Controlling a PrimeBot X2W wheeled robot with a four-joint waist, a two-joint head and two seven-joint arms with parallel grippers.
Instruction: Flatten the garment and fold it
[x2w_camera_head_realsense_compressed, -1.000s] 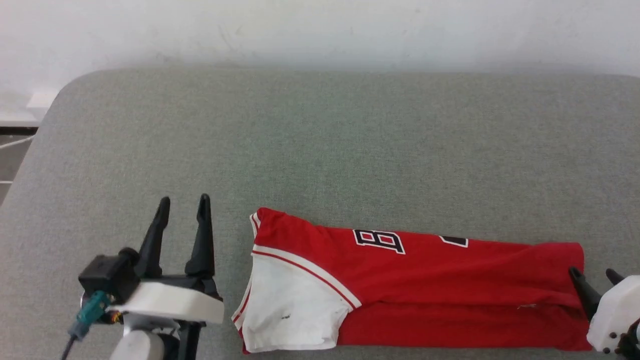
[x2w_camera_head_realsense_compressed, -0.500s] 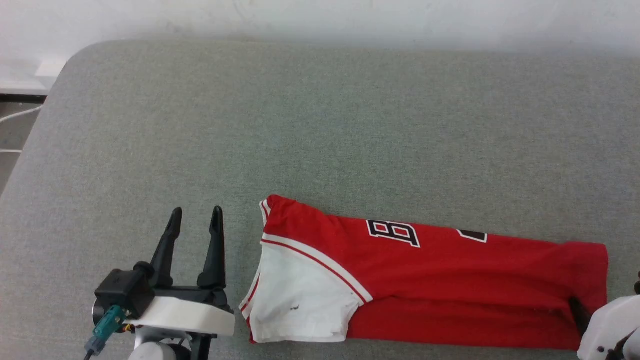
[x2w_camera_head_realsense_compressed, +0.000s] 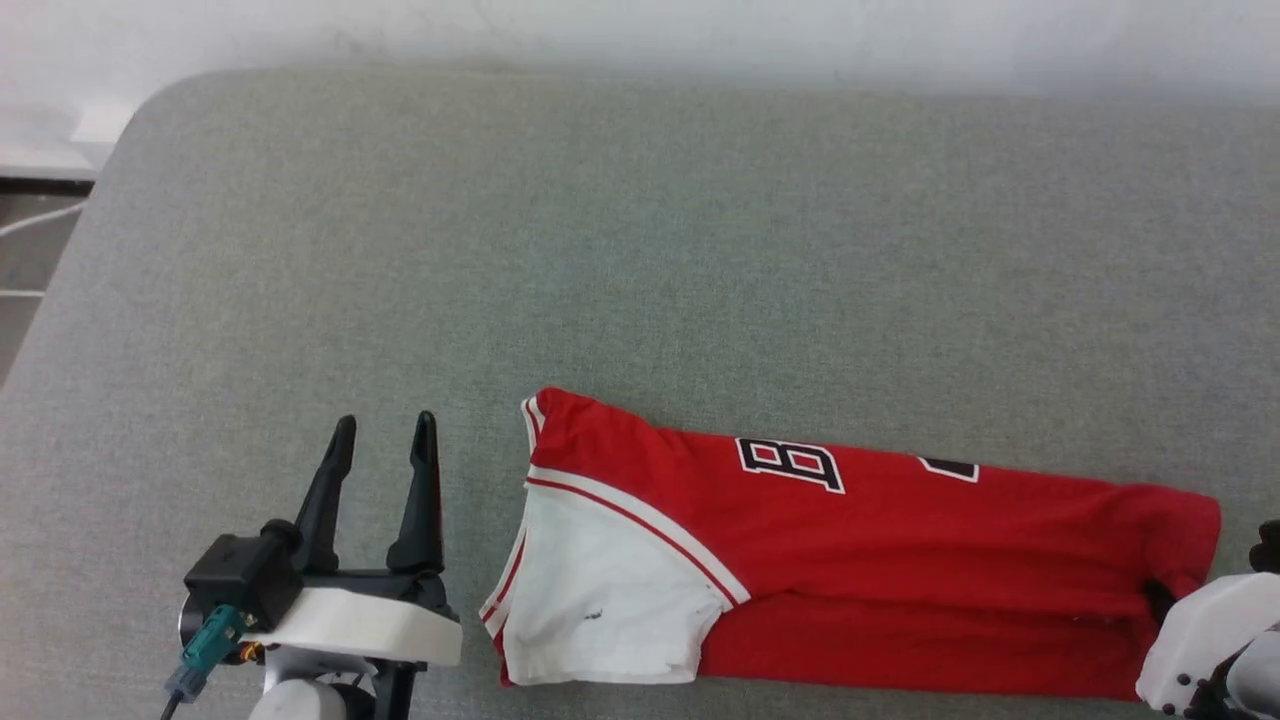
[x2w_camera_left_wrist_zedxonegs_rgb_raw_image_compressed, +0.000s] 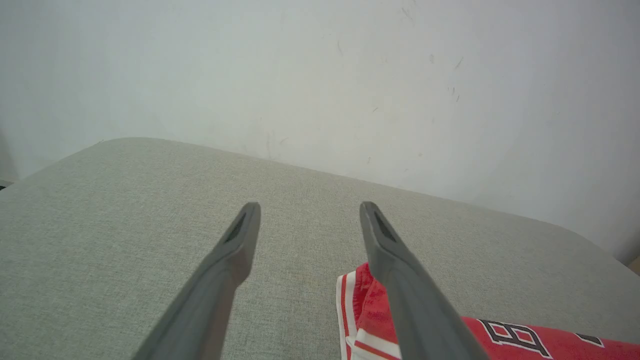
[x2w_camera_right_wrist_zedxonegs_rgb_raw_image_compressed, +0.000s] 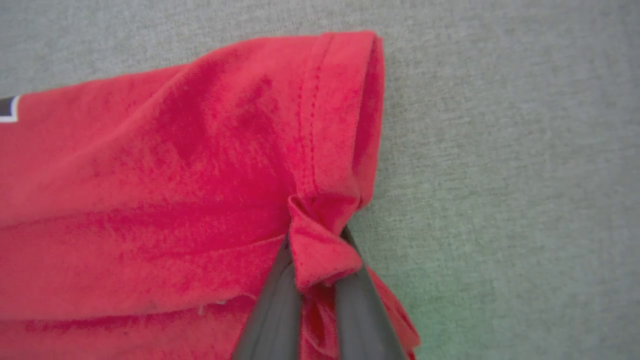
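Observation:
The garment (x2w_camera_head_realsense_compressed: 900, 540), a red jersey with a white panel and black lettering, lies in a long folded strip along the near side of the grey table (x2w_camera_head_realsense_compressed: 640, 250). My right gripper (x2w_camera_head_realsense_compressed: 1160, 600) is at its right end, shut on a pinch of the red hem. In the right wrist view the two fingers of the right gripper (x2w_camera_right_wrist_zedxonegs_rgb_raw_image_compressed: 317, 240) squeeze a bunched fold of the garment (x2w_camera_right_wrist_zedxonegs_rgb_raw_image_compressed: 150, 175). My left gripper (x2w_camera_head_realsense_compressed: 383, 430) stands open just left of the jersey's white end, holding nothing. The left wrist view shows the left gripper (x2w_camera_left_wrist_zedxonegs_rgb_raw_image_compressed: 309, 210) over bare cloth, with the garment (x2w_camera_left_wrist_zedxonegs_rgb_raw_image_compressed: 565, 347) by its right finger.
A pale wall (x2w_camera_head_realsense_compressed: 640, 30) runs behind the table. The table's rounded left corner (x2w_camera_head_realsense_compressed: 150, 100) drops to floor (x2w_camera_head_realsense_compressed: 30, 250) beyond it. Bare grey surface stretches behind the jersey and to its left.
The right gripper's fingers, open at the jersey's right end a second ago, have pushed onto the hem and shut on it. The head camera shifted slightly. The left gripper stays open.

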